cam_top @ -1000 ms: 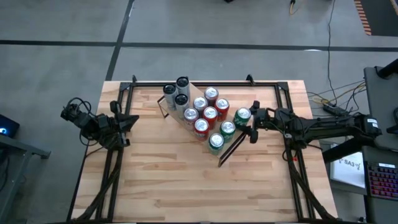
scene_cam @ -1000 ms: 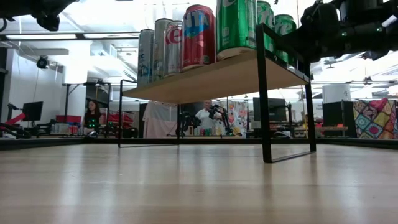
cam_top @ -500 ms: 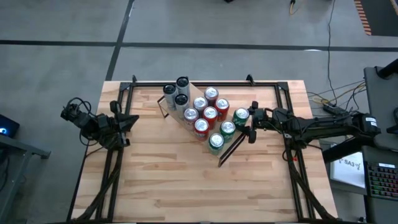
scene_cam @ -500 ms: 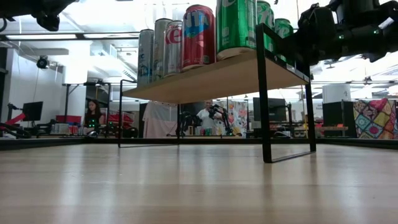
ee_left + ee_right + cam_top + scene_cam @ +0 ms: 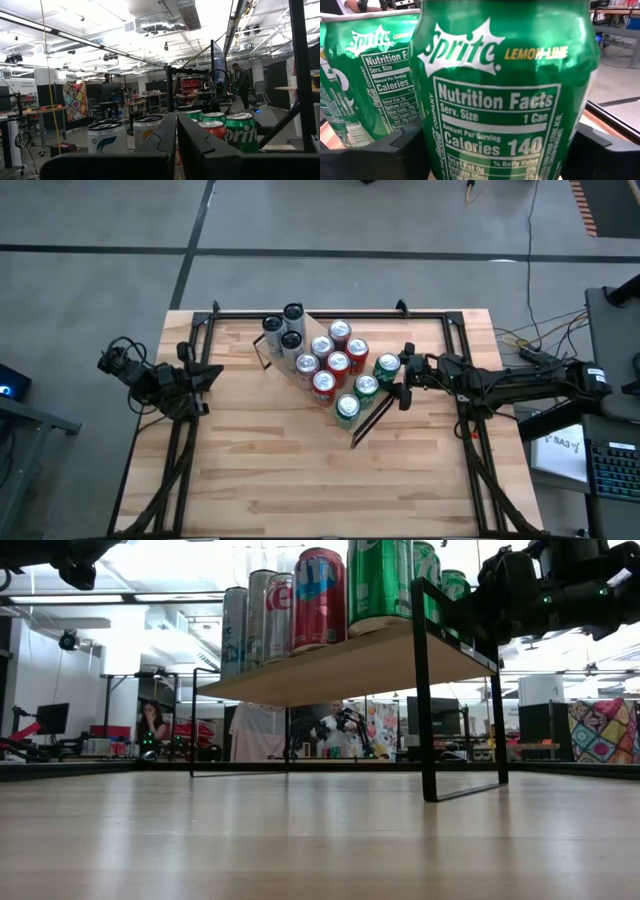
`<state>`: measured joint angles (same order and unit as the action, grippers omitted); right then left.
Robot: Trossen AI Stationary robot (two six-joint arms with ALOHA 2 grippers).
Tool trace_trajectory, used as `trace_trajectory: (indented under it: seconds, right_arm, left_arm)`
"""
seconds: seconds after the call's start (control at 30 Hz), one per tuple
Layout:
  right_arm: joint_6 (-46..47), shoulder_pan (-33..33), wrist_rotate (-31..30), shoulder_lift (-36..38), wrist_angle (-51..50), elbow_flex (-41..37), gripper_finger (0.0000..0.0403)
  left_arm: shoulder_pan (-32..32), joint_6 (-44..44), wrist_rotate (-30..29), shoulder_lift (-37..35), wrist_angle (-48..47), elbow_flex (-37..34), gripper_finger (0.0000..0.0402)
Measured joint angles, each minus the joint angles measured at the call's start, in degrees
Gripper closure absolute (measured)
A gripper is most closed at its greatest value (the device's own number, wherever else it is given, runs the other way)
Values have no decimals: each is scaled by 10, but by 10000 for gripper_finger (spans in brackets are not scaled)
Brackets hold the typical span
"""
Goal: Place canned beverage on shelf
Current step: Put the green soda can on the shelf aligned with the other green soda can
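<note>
- Shelf (image 5: 340, 670): a light-wood board on thin black end frames, standing slantwise on the far half of the table (image 5: 260, 470). Its right end frame points toward the table's right edge.
- Sprite can (image 5: 388, 365): upright on the shelf at its right end, in the corner toward the table's far edge and close to the black end frame.
- Right gripper (image 5: 398, 370): reaches in from the table's right edge at shelf height, with the Sprite can set inside it. Whether it pinches the can or merely flanks it cannot be told.
- Second green can (image 5: 370, 75): just beside the Sprite can, with only a narrow gap between them.
- Red and silver cans (image 5: 330, 360): packed along the middle of the board.
- Slim tall cans (image 5: 285, 328): grouped at the shelf's left end.
- Left gripper (image 5: 215, 372): waits at the table's left edge, well apart from the shelf, with its fingers (image 5: 165, 135) pressed together.
- Open room: bare planks run from the shelf's front edge to the table's near edge. A wide strip also lies between the shelf's left end and the left gripper.
</note>
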<state>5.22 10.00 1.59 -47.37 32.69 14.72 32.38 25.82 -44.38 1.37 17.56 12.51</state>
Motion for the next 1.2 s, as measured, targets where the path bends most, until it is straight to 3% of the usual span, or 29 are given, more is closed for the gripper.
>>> trace_trajectory:
  seconds: [1.2]
  right_arm:
    - [27, 0, 19, 0, -13, -2, 69]
  left_arm:
    - [0, 0, 0, 0, 0, 0, 401]
